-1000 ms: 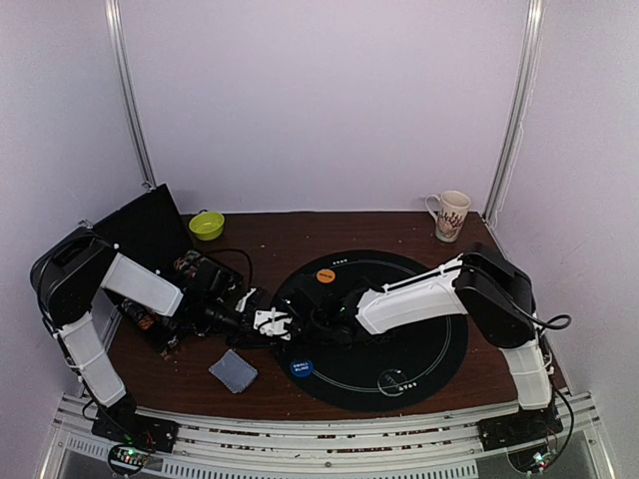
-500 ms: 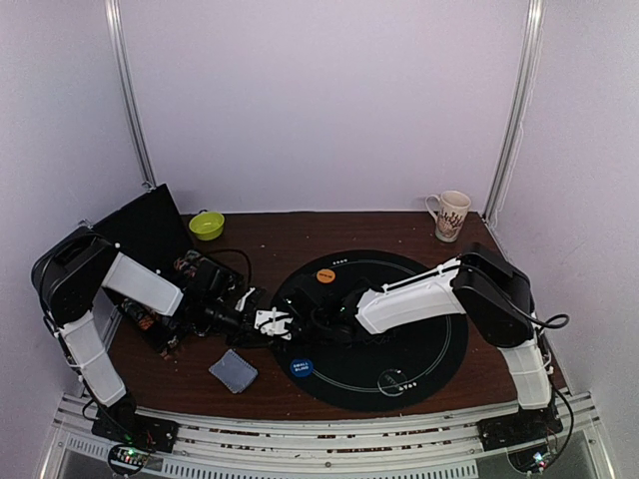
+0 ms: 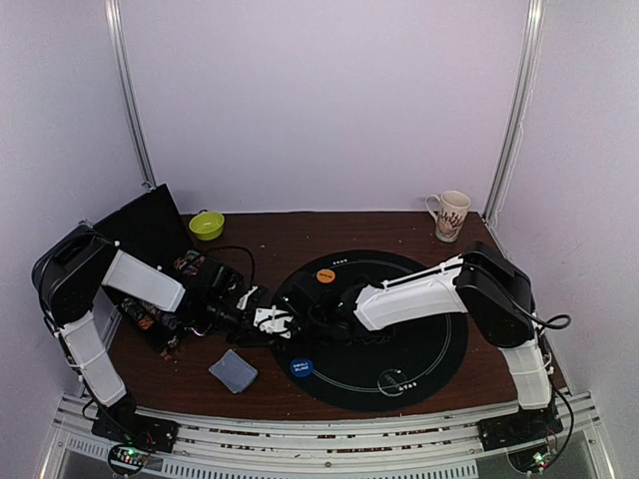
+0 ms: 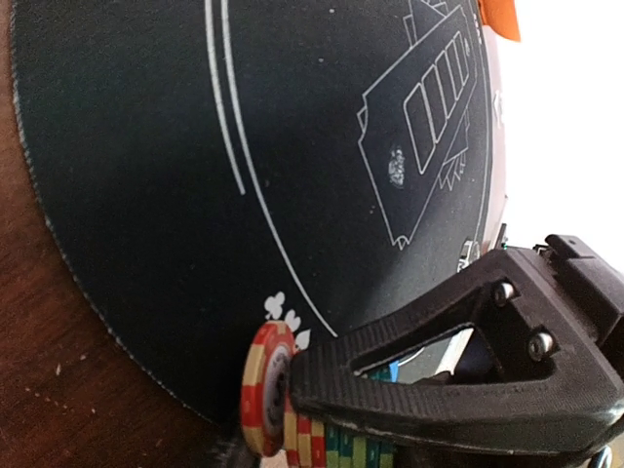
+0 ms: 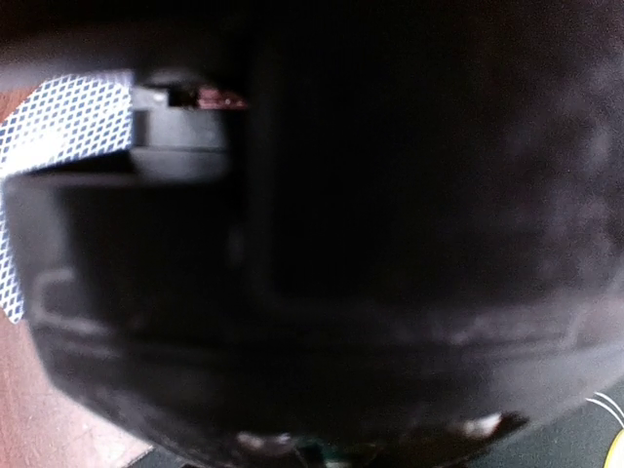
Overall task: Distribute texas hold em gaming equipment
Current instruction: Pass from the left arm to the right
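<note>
Nearest me, one grey-blue stack of cards (image 3: 233, 370) lies on bare table (image 3: 265, 391) wood just off the black mat (image 3: 429, 339); on the mat's near rim sit one blue disc (image 3: 302, 367) reading "SMALL BLIND" and one clear disc (image 3: 391, 380); my left gripper (image 3: 277, 321) and right gripper (image 3: 316, 325) nearly meet over the mat's left edge; striped poker chips (image 4: 268, 402) stand on edge against a black finger (image 4: 429, 385); whether either pair is apart or clamped I cannot tell; beyond, one orange disc (image 3: 325, 275), print unreadable; open wood behind, one green bowl (image 3: 207, 225) and one mug (image 3: 451, 215) at the back.
</note>
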Robot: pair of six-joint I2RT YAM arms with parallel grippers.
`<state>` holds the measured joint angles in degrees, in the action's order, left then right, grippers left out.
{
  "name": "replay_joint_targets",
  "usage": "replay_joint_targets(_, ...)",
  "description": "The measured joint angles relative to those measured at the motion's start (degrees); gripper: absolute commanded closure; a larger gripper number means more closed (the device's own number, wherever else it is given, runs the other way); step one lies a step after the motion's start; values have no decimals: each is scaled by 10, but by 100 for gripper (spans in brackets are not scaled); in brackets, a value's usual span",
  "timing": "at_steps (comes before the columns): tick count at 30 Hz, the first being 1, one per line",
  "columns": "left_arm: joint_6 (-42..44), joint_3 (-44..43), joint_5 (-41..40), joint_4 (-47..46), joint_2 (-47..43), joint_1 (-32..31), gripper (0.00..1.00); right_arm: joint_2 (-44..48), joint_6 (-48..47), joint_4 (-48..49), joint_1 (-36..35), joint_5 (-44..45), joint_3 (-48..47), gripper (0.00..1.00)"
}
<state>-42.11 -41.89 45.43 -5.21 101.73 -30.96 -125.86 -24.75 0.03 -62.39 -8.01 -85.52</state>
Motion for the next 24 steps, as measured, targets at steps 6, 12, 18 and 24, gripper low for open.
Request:
replay_joint_targets(6,19,-21,-7,35,0,-3,43,13,14,-30,0,10,-2,100)
replay_joint_targets(12,39,-29,-22,64,-13,0,30,21,25,-58,0,11,-2,100)
replay_joint_targets(18,59,-29,-50,97,-35,11,18,22,31,-71,0,6,-10,100)
replay_joint_targets(24,72,-29,-75,140,-67,23,13,20,36,-88,-1,0,-33,100)
